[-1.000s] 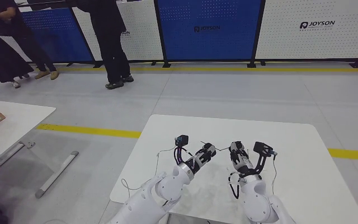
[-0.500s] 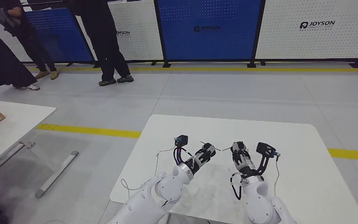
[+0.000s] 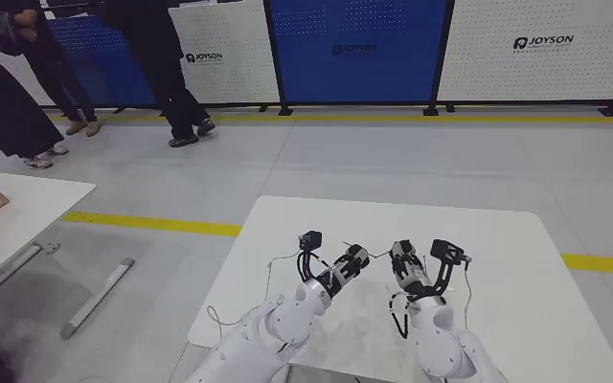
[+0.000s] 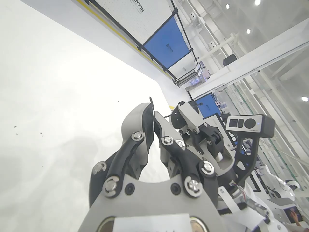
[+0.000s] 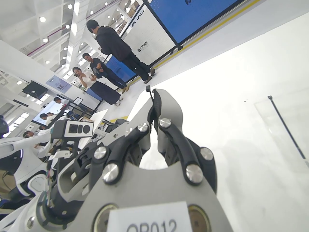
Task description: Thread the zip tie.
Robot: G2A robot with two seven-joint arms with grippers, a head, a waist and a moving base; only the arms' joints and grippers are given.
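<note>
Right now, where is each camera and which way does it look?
Top view: above the arms, facing down and forward at the white table; shows the left end effector near the right end effector.
Left wrist view: on the left wrist, facing along its end effector across the table; right end effector beyond.
Right wrist view: on the right wrist, facing along its end effector, shut on the zip tie; left arm beside.
Shared: all three show the table and the right end effector.

A white table (image 3: 508,239) with rounded corners. A thin clear sheet (image 5: 268,136) lies flat on its top, and a black zip tie (image 5: 286,127) lies straight across that sheet.
</note>
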